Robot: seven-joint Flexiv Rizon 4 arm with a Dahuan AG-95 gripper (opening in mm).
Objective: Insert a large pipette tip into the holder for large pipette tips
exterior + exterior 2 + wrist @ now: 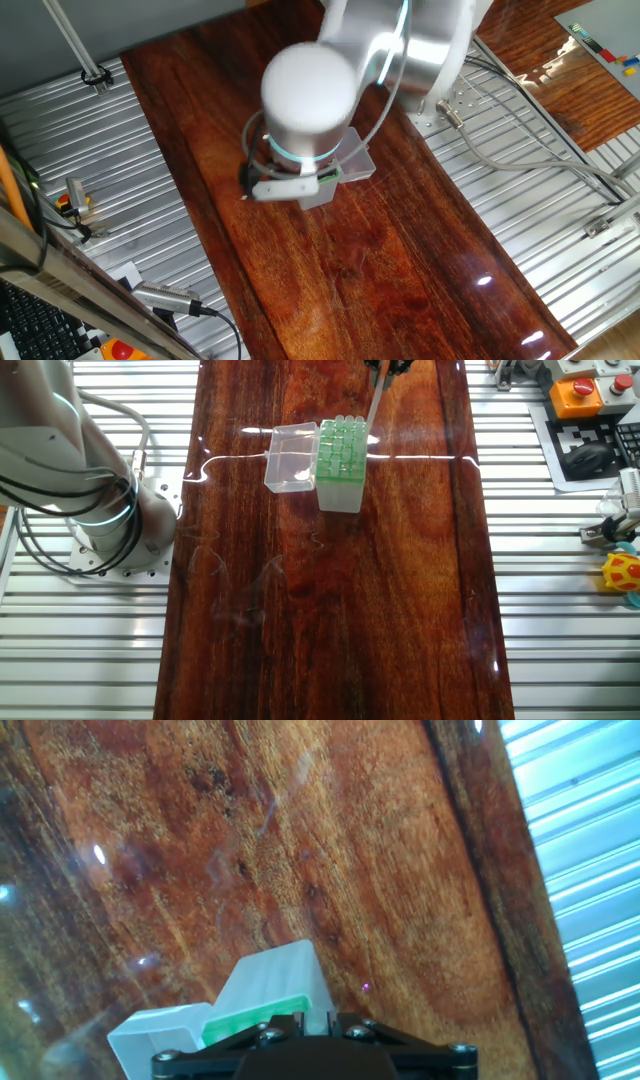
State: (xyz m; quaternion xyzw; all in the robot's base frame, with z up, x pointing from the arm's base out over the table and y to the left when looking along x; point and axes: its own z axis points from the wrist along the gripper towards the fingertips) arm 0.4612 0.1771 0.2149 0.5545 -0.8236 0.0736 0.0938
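The holder for large pipette tips [340,452] stands on the wooden board, with a green rack of holes, pale sides and its translucent lid [292,457] open to the left. My gripper [385,366] is at the top edge of this view, above the holder's right far corner. It is shut on the large pipette tip [373,405], which slants down with its point at the rack's right edge. In the hand view the holder [275,980] lies just below my gripper [318,1021]. In the first fixed view my arm hides most of the holder [328,175].
The wooden board [330,590] runs between slatted metal surfaces. My arm's base [100,510] with cables stands to the left. A red button box [580,390], a dark mouse-like object [590,457] and a yellow toy [625,572] lie at the right.
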